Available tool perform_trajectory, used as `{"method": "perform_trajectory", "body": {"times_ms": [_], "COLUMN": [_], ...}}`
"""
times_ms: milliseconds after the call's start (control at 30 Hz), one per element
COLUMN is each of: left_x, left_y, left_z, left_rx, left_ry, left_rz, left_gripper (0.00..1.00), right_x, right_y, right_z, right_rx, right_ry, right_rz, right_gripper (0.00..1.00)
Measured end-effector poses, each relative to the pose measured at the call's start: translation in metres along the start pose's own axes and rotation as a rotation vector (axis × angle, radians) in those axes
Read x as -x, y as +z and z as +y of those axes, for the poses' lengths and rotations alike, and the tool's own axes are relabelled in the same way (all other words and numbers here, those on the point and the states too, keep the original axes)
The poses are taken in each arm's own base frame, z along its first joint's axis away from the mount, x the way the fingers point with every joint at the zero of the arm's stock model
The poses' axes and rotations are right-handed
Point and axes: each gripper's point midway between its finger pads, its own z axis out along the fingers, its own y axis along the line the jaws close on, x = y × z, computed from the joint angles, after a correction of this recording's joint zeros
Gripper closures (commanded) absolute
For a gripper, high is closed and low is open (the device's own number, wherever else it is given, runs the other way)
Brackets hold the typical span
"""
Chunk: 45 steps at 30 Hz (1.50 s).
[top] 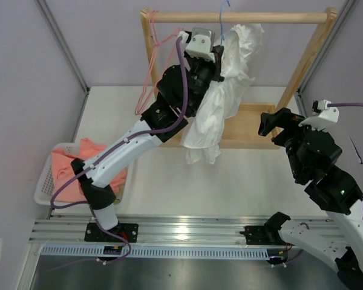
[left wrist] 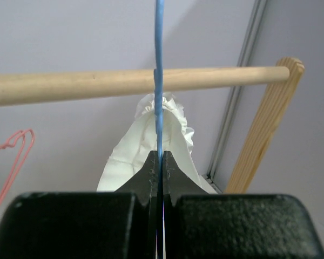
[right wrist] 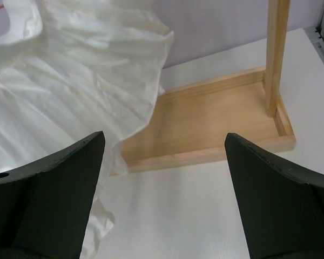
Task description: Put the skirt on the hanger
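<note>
Left claw (left wrist: 159, 162) pinches the thin light-blue wire hanger (left wrist: 159, 48); best hook it over the wooden bar while the wide-open right claw (right wrist: 163, 143) waits clear of the crinkled white skirt (right wrist: 70, 70).

A: What sort of place is this?
B: A robotics lab, I think; the left arm (top: 127, 148) and the right arm (top: 327, 175) are bolted to an aluminium rail (top: 187, 228) at the edge of a white bench (top: 242, 181); plain panel walls (top: 18, 72) on metal posts (top: 63, 45) close it in.
A: Not a home?
B: No; only the wooden rack (top: 242, 18) and the laundry basket (top: 43, 184) look domestic.
</note>
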Motion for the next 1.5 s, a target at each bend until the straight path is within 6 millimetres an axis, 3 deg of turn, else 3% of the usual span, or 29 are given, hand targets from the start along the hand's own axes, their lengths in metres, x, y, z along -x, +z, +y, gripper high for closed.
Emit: {"method": "perform_trajectory", "body": {"times_ms": [133, 300, 467, 700, 767, 867, 1067, 1100, 1267, 1300, 1400, 1467, 1500], "left_x": [0.004, -0.039, -0.08, -0.089, -0.092, -0.098, -0.109, -0.106, -0.06, -0.048, -0.021, -0.014, -0.019], "left_y": [0.031, 0.058, 0.073, 0.081, 0.08, 0.079, 0.056, 0.051, 0.023, 0.015, -0.022, -0.05, -0.073], "left_z": [-0.005, 0.006, 0.028, 0.041, 0.038, 0.033, 0.033, 0.033, 0.034, 0.034, 0.036, 0.038, 0.042], "left_rx": [0.032, 0.069, 0.104, 0.087, 0.07, 0.04, 0.001, -0.007, -0.052, -0.065, -0.104, -0.126, -0.136], "left_ry": [0.002, 0.043, 0.064, 0.023, 0.023, 0.018, 0.024, 0.024, 0.008, 0.002, -0.011, -0.029, -0.037], "left_rz": [-0.039, 0.016, 0.085, 0.102, 0.112, 0.129, 0.192, 0.195, 0.16, 0.147, 0.146, 0.151, 0.177], "left_gripper": [1.0, 1.0, 1.0, 1.0, 0.94, 0.57, 0.47, 0.3, 0.28, 0.21, 0.19, 0.19, 0.19], "right_x": [-0.003, -0.006, -0.007, -0.009, -0.01, -0.017, -0.024, -0.025, -0.029, -0.031, -0.041, -0.049, -0.053], "right_y": [-0.005, -0.009, -0.011, -0.01, -0.009, -0.007, -0.003, -0.002, 0.0, 0.0, 0.002, 0.003, 0.004], "right_z": [-0.006, -0.012, -0.014, -0.014, -0.014, -0.015, -0.012, -0.011, -0.01, -0.009, -0.007, -0.006, -0.006], "right_rx": [-0.014, -0.022, -0.027, -0.028, -0.029, -0.033, -0.028, -0.027, -0.02, -0.014, 0.0, 0.006, 0.007], "right_ry": [-0.004, -0.014, -0.02, -0.024, -0.025, -0.036, -0.049, -0.05, -0.052, -0.054, -0.064, -0.072, -0.077], "right_rz": [0.015, 0.028, 0.033, 0.038, 0.039, 0.052, 0.07, 0.071, 0.077, 0.082, 0.107, 0.128, 0.137], "right_gripper": [0.01, 0.01, 0.01, 0.01, 0.01, 0.01, 0.01, 0.01, 0.0, 0.01, 0.01, 0.01, 0.01]}}
